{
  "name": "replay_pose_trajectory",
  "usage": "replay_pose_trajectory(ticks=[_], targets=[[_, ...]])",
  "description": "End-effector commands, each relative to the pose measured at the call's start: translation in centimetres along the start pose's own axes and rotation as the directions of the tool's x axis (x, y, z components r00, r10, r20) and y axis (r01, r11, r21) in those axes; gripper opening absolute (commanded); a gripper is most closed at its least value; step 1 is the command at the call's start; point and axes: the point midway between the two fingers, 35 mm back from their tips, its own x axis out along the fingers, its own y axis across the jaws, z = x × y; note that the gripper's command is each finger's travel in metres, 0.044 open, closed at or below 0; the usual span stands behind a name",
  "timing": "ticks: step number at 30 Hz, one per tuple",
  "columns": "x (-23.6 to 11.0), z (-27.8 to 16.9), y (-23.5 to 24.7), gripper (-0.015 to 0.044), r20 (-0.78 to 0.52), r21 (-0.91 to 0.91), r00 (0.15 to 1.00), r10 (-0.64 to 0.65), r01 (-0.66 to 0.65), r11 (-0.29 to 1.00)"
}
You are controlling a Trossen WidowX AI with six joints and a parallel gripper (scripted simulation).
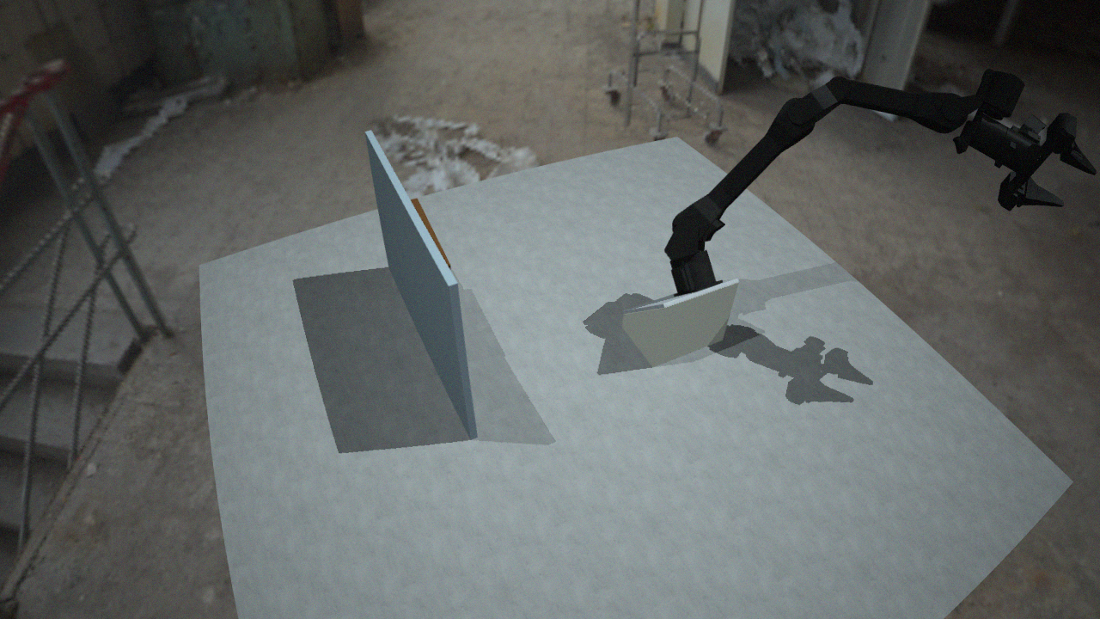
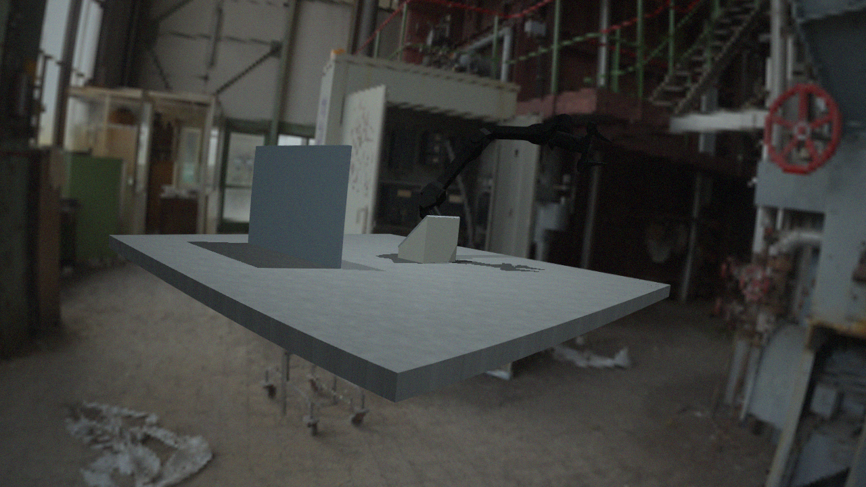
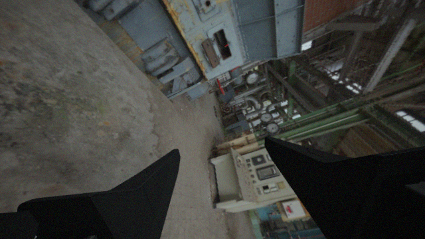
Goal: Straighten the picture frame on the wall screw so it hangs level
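Fingers spread wide, gripping nothing; well apart from picture frame (image 1: 432, 233).

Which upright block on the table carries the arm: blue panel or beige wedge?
The beige wedge: the black arm rises from its top. The taller blue panel stands apart.

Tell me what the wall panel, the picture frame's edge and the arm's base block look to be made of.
Wall panel: flat matte blue-grey, no grain or seams; perhaps painted board. Picture frame: only a thin orange-brown edge shows behind the panel, possibly wood; too little visible to be sure. Base block: matte off-white wedge, plain faces, plastic or painted. Hand: matte black, open.
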Motion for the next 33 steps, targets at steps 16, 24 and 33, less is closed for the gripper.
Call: replay_pose_trajectory(ticks=[16,24,33], targets=[[-11.9,-11.9,-17.2,0.0260,-0.098,0.379,0.977,-0.188,0.212,0.901],[-21.3,-19.6,-23.6,0.0260,-0.174,0.561,0.937,-0.303,0.347,0.752],[-33.7,-28.1,-27.2,0.0260,-0.274,0.705,0.861,-0.428,0.483,0.520]])
